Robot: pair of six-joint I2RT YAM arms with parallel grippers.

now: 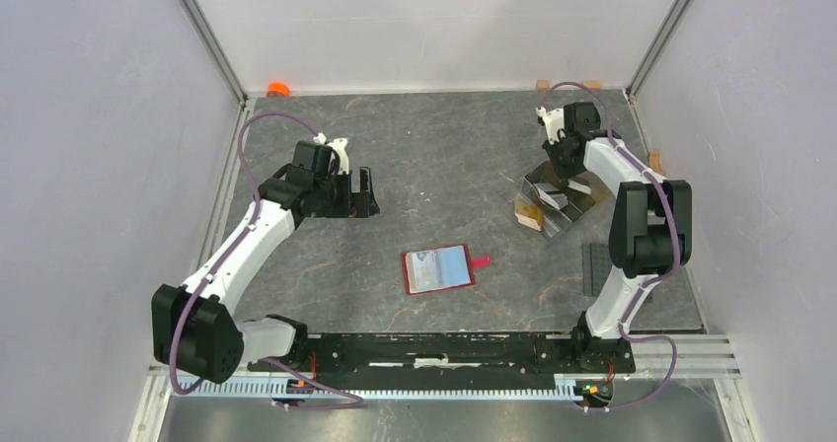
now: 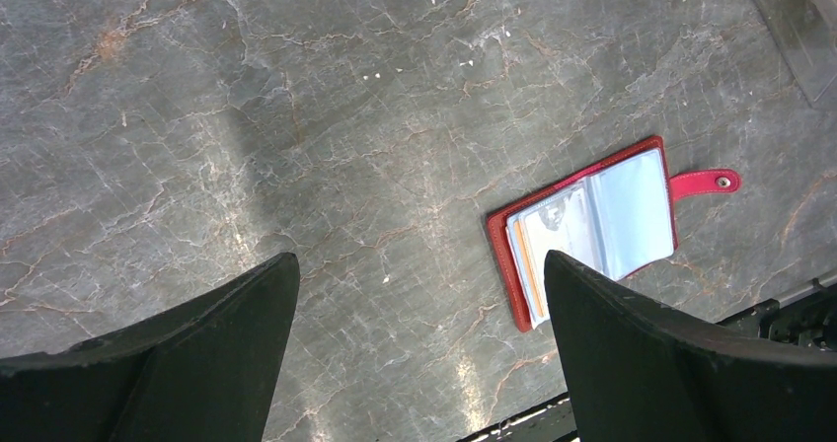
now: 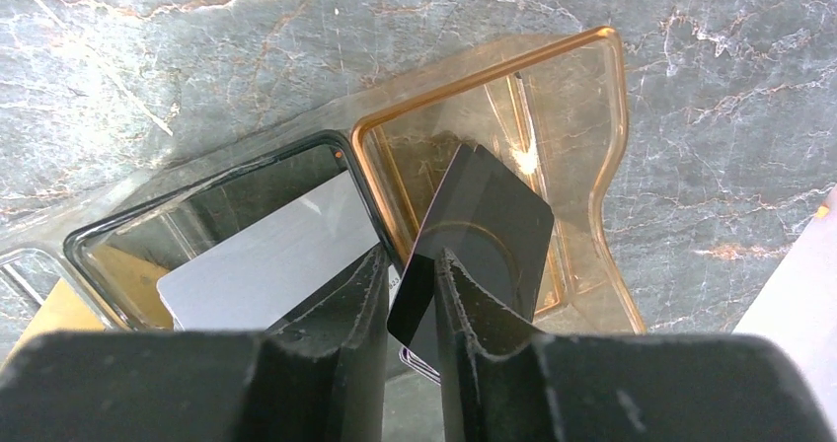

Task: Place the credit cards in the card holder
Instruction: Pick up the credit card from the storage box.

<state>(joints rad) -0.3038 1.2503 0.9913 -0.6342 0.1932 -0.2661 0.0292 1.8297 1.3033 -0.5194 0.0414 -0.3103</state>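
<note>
While the right pincer [image 3: 412,261] is pressed nearly together on the lower corner of the dark card [image 3: 489,225], this card leans tilted inside the orange-tinted tray [image 3: 602,116] at the far right of the tabletop [image 1: 444,156]. The card holder [image 1: 439,269] lies open in the middle, well apart from the trays.

To do this step well, I think the card should be drawn out along its own plane, so that its free edge does not scrape the tray wall. The hold is close to one corner, so the card may turn between the fingers; a slow lift is safer. The left pincer [image 2: 419,259] is spread wide, holds nothing and hangs above the bare tabletop near the card holder; it could press the cover flat when the card arrives.

The dark card is thin, stiff and glossy, with rounded corners. Both trays are of thin clear plastic with soft curved walls; the dark-rimmed tray [image 3: 128,255] beside it holds a pale grey card [image 3: 266,259] lying slanted. The card holder has a red grained cover, clear limp sleeves [image 2: 632,210] and a strap [image 2: 706,183] with a snap. The tabletop looks like dark stone with pale veins.
</note>
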